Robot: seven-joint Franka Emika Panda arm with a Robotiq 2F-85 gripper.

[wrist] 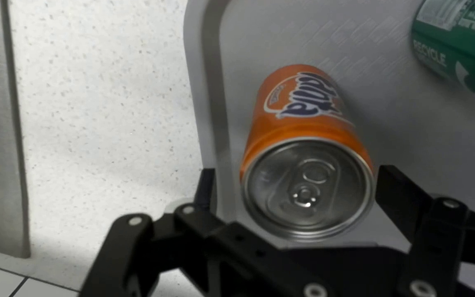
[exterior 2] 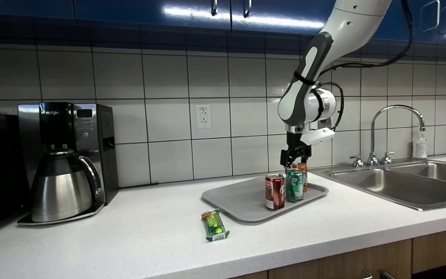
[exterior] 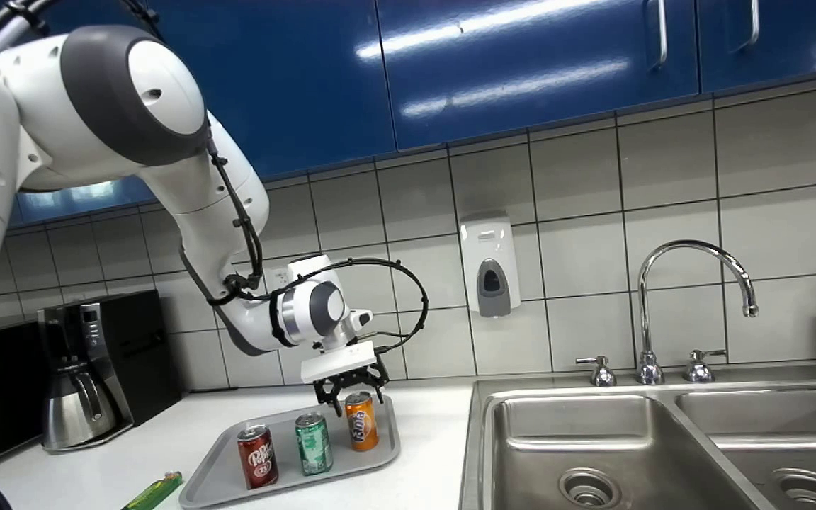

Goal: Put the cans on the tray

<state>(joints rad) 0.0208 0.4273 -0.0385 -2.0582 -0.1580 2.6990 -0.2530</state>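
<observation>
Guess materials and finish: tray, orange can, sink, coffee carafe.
Tray: probably molded plastic or composite, matte; even grey, faint surface texture in the wrist view.
Orange can: likely aluminum, glossy printed coating; bare, shiny silver top.
Sink: looks like stainless steel, satin; soft, smeared highlights.
Coffee carafe: body seems brushed stainless; soft light and dark bands. Could be a metallic coating.

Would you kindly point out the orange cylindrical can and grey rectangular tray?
Orange cylindrical can [exterior: 362,423]: in an exterior view, its printed side.
Grey rectangular tray [exterior 2: 238,195]: in an exterior view, its bare floor.
</observation>
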